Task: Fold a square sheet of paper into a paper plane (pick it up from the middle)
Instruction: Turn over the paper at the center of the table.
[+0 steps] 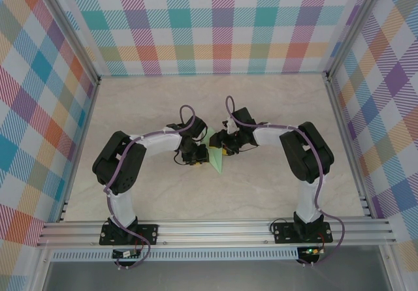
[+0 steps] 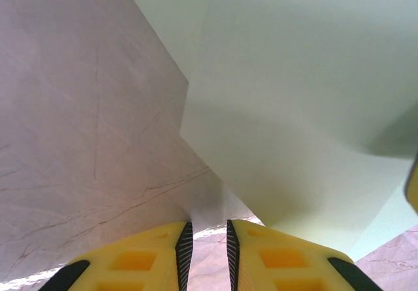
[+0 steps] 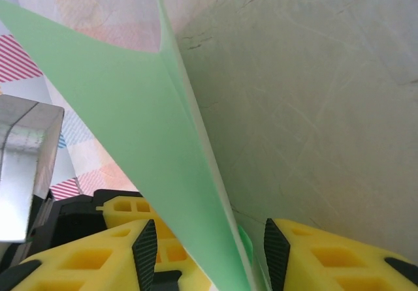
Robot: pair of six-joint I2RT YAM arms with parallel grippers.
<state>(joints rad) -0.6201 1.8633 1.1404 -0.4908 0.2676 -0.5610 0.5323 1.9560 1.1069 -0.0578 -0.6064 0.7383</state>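
The square sheet of paper (image 1: 215, 159), pale green and folded to a pointed shape, sits mid-table between both grippers. My left gripper (image 1: 194, 155) is at its left side. In the left wrist view the yellow fingers (image 2: 150, 252) stand a narrow gap apart with bare table between the pads, and the paper (image 2: 294, 108) spreads just ahead and over the right finger. My right gripper (image 1: 225, 149) is at the paper's right. Its jaws (image 3: 209, 239) stand apart, and the folded paper (image 3: 150, 128) rises on edge between them, nearer the right pad.
The marble-look tabletop (image 1: 157, 102) stretches free behind and to both sides of the arms. Checked walls (image 1: 215, 23) close off three sides. An aluminium rail (image 1: 215, 229) carries the arm bases along the near edge. A metal part of the left arm shows left of the right gripper.
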